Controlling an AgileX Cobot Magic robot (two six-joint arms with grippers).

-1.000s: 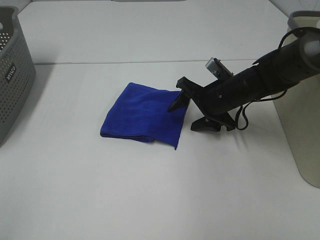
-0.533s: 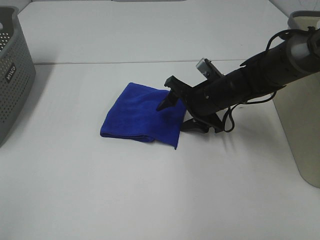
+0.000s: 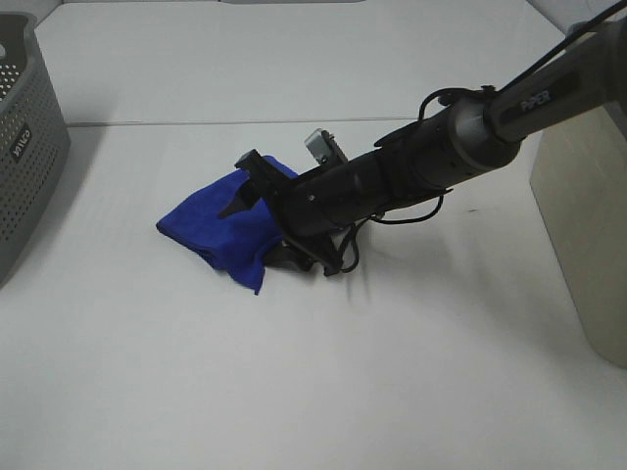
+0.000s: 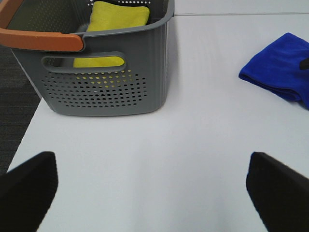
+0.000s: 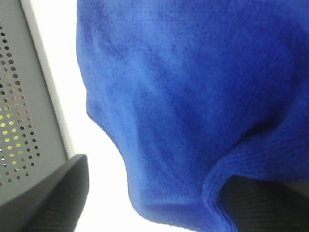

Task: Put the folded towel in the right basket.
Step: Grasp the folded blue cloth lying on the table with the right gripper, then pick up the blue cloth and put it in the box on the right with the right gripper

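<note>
Notably, the right gripper (image 3: 257,230) had its jaws wide apart, straddling one edge of the blue towel (image 3: 208,220). One finger lay over the top of the cloth and the other sat low against the white table (image 3: 323,392). In the right wrist view the blue towel (image 5: 193,87) filled nearly the whole frame, bunched into the gap of the right gripper (image 5: 154,205). One finger (image 5: 43,198) stood clear of the cloth; the other finger (image 5: 270,203) was touching its rumpled hem. The jaws were not closed on it.

The towel lay rumpled on the table, left of centre in the high view. It was well apart from the beige basket (image 3: 583,215) at the right edge and nearer the grey perforated basket (image 3: 20,147) at the left.

The left gripper (image 4: 154,186) hovered over bare table with its jaws fully spread and nothing between them. Its camera showed the grey perforated basket (image 4: 111,92) with an orange handle (image 4: 41,39) and a yellow cloth (image 4: 118,14) inside, and the blue towel (image 4: 282,67) beyond.
</note>
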